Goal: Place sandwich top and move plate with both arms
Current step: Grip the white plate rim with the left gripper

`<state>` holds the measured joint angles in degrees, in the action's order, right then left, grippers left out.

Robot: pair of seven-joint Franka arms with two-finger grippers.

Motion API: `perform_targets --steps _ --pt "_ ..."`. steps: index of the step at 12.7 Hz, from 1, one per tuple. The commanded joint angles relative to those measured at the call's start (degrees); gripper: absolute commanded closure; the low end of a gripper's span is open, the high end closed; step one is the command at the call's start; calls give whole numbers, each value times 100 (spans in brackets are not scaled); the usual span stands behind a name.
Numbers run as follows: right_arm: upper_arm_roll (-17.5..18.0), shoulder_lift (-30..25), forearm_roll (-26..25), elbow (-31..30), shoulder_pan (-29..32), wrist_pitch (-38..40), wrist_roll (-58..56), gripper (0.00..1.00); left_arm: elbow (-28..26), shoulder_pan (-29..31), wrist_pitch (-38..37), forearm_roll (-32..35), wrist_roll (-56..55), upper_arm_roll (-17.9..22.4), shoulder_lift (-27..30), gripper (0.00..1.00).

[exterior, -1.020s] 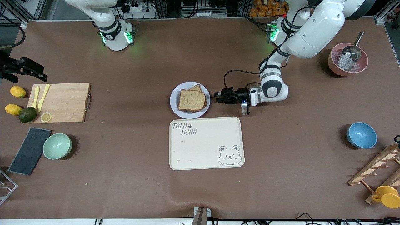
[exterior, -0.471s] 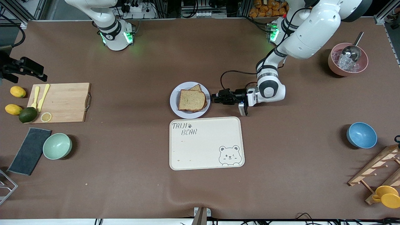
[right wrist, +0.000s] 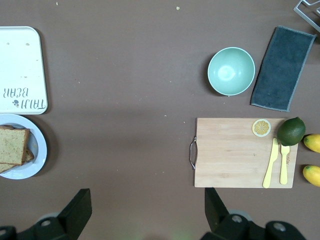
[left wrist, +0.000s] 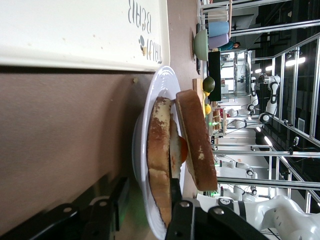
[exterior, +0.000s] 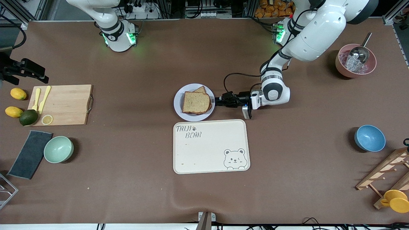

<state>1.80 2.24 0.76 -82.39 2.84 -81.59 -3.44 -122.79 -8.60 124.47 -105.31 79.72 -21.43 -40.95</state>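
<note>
- The plate (exterior: 177,103) sits on the desk (exterior: 204,198) near its middle, just beside the cream tray (exterior: 211,150) and farther from the front camera than it.
- The sandwich top (exterior: 196,102) lies flat on the stack on that plate; in the left wrist view it (left wrist: 196,137) rests over a lower slice (left wrist: 159,160) with an egg filling between them.
- The left hand (exterior: 218,101) lies low and level at the plate's rim, on the side toward the left arm's end of the desk. Its fingers (left wrist: 182,220) stand apart on either side of the rim, one above and one below, not yet pressed onto it.
- The right hand (right wrist: 145,212) waits high over the right arm's end of the desk, fingers wide apart and holding nothing.
- Under it lie a wooden cutting board (right wrist: 235,150), a green bowl (right wrist: 231,71) and a dark cloth (right wrist: 282,67).
</note>
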Motion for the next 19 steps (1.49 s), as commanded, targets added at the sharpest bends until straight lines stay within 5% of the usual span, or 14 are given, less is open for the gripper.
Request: perform_targets --steps 1,19 --pt "5 -57 3 -84 15 -33 -42 0 185 -142 165 -227 193 17 -194 61" --pt "5 -57 3 -111 15 -42 -42 0 510 -291 183 -447 483 25 -642 76"
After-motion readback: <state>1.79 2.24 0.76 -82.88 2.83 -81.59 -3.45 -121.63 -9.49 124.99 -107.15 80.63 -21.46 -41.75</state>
